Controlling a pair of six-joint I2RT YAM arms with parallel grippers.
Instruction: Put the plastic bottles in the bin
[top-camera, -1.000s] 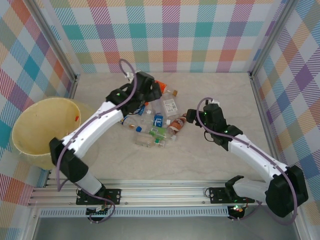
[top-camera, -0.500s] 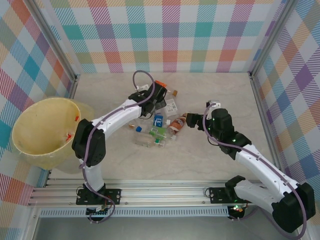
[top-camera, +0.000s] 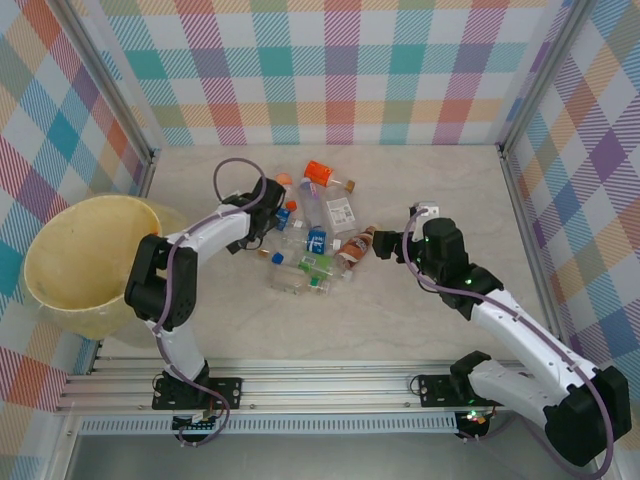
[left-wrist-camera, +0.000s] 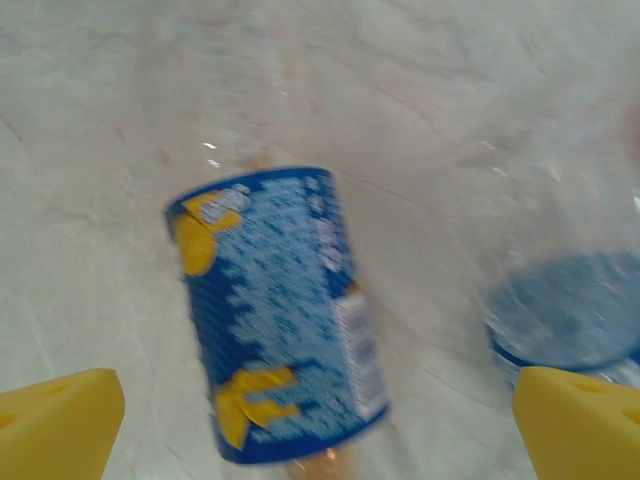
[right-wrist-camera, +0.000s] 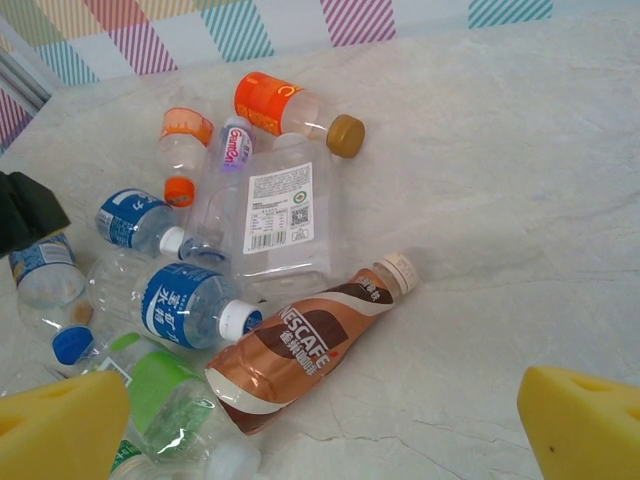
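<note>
Several plastic bottles (top-camera: 315, 240) lie in a pile at the middle of the table. My left gripper (top-camera: 265, 228) hangs open at the pile's left edge. In the left wrist view a clear bottle with a blue and yellow label (left-wrist-camera: 275, 320) lies on the table between my left gripper's (left-wrist-camera: 320, 430) wide-apart yellow fingertips (left-wrist-camera: 55, 425), untouched. My right gripper (top-camera: 384, 245) stands open just right of a brown coffee bottle (top-camera: 352, 250). In the right wrist view that brown bottle (right-wrist-camera: 310, 345) lies ahead of my right gripper (right-wrist-camera: 320, 430). The pale yellow bin (top-camera: 85, 260) stands at the far left.
An orange-labelled bottle (right-wrist-camera: 280, 105), a flat clear bottle with a white label (right-wrist-camera: 278, 210) and a blue-labelled bottle (right-wrist-camera: 185, 300) lie beyond the brown one. A second clear bottle with blue (left-wrist-camera: 570, 320) lies by my left gripper's right finger. Checked walls enclose the table; bare tabletop lies near and right.
My left gripper has swung from the far side of the pile to its left edge, staying open. The right gripper shifted slightly, then held still.
</note>
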